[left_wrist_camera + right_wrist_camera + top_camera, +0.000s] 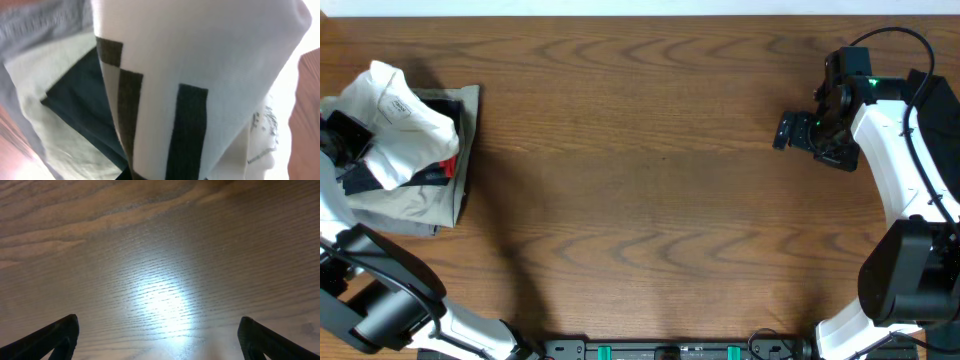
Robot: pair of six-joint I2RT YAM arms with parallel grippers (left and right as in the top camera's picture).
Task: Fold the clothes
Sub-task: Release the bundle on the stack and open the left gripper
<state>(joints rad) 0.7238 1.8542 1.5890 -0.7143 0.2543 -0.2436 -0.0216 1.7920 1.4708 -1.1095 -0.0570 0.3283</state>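
A pile of clothes lies at the table's far left. A white garment (402, 112) is bunched up on top of a flat grey garment (420, 200), with dark and red cloth (445, 168) showing between them. My left gripper (348, 150) is at the pile's left edge, shut on the white garment. That garment's white cloth with dark bars (200, 75) fills the left wrist view and hides the fingers. My right gripper (786, 130) is open and empty over bare wood at the far right; its two finger tips (159, 325) are wide apart.
The wooden table (650, 180) stretches between the pile and the right arm. The right arm's white body (895, 160) stands along the right edge. The left arm's base (544, 353) is at the front left.
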